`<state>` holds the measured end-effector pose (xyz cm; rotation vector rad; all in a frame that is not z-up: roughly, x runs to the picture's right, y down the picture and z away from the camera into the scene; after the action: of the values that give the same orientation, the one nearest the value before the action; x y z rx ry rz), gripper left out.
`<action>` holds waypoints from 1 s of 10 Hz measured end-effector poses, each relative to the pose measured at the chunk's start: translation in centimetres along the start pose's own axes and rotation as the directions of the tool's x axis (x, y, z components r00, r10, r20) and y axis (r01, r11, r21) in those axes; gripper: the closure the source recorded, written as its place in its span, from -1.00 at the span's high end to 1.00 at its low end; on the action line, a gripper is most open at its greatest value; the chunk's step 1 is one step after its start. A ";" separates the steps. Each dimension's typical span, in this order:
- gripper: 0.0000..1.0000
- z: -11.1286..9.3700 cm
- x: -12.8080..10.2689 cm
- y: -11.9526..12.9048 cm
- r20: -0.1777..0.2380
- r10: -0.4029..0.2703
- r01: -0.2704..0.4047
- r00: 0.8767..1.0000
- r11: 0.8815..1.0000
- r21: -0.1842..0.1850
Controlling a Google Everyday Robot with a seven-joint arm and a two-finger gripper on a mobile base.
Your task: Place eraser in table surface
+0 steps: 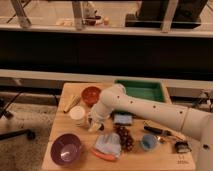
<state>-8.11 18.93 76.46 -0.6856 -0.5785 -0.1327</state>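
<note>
Grained wood table surface (67,131), seemingly matt

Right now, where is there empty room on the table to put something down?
Bare wood shows on the table left of the white cup, above the purple bowl. It is crowded around the gripper, between cup, blue-grey pad and grapes.

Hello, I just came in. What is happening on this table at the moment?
A white robot arm reaches across the table surface from the right. Its gripper is low over the wood, between the white cup and the blue-grey pad, just in front of the orange bowl. The job is to put an eraser down on the table, but no eraser can be made out at the gripper. A purple bowl, grapes and a green tray lie around it.
</note>
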 end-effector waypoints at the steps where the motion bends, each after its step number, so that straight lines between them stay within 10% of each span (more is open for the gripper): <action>1: -1.00 0.6 0.4 0.0 0.000 -0.009 0.009 1.000 1.000 0.001; 6: -0.97 2.1 1.1 0.8 0.019 -0.069 0.069 0.997 0.998 0.007; 10: -0.29 2.6 1.0 1.7 0.037 -0.091 0.092 0.995 0.996 -0.007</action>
<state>-7.99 21.92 77.66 -0.6713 -0.6446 -0.2085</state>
